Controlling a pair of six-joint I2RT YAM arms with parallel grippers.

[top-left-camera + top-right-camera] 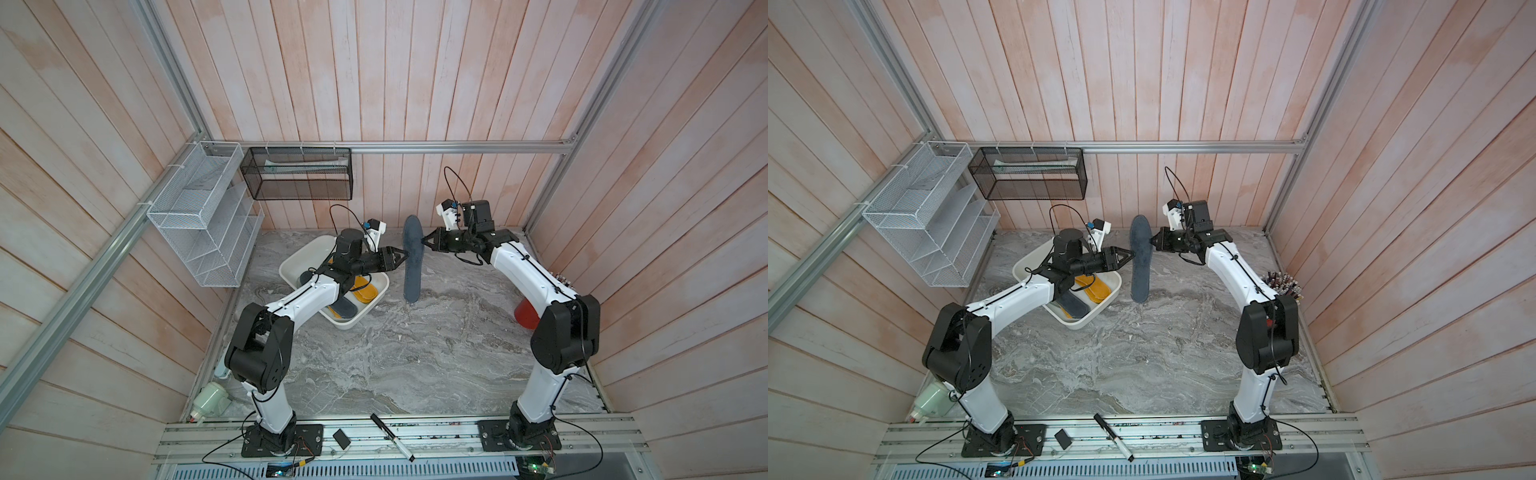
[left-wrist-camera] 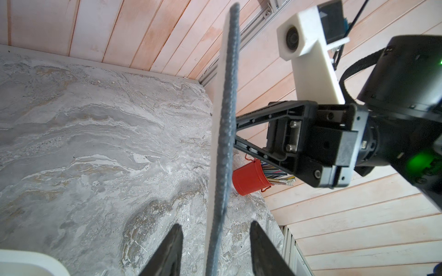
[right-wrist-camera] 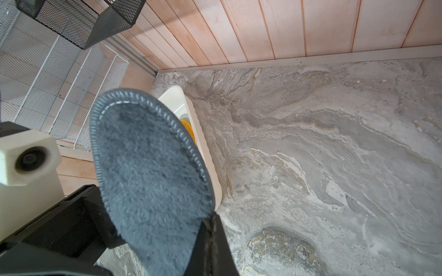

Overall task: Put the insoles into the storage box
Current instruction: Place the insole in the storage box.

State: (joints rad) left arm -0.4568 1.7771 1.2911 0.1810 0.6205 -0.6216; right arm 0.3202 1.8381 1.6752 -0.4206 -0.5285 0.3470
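Handover in mid-air, by the look of it. Dark grey insole [image 1: 411, 266] pinched at one long edge in the closed right claw [image 1: 424, 241], hanging upright above the surface [image 1: 415, 353], near the storage box [image 1: 360, 321]. Left claw [image 2: 216, 227] half spread, straddling the opposite edge, not yet biting. Close squarely on the stitched rim before releasing with the right (fuzzy, floppy, likely to sag). Much of the box hidden under the left arm [image 1: 307, 297]; orange-yellow insoles [image 1: 365, 289] and a grey one [image 1: 345, 308] inside, full count perhaps impossible to tell.
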